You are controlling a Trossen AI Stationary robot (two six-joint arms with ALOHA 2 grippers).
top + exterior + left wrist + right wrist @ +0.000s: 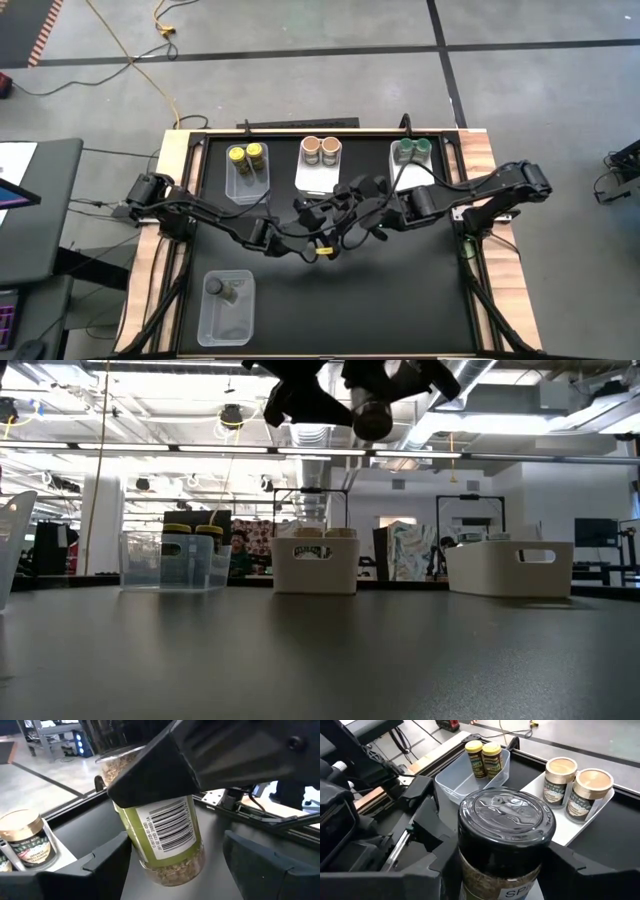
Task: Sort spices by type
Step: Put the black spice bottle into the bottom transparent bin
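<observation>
While clamped by the right gripper [500,870] jaws, dark-lidded spice jar [506,827] aloft over the table [400,290] centre, between the wide-open left gripper [175,865] jaws, yellow-topped jars [484,757] and tan-topped jars [577,782] binned beyond.

A robotics lab or industrial workshop: a bare grey concrete floor [300,30] with dark seams, exposed silver ceiling ducts [330,435], long strip lights [200,450], and black metal equipment racks [470,530] beyond the table.

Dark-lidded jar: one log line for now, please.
item: dark-lidded jar, held above the table | right pincer: shut on it | left pincer: open, straddling the jar
</observation>
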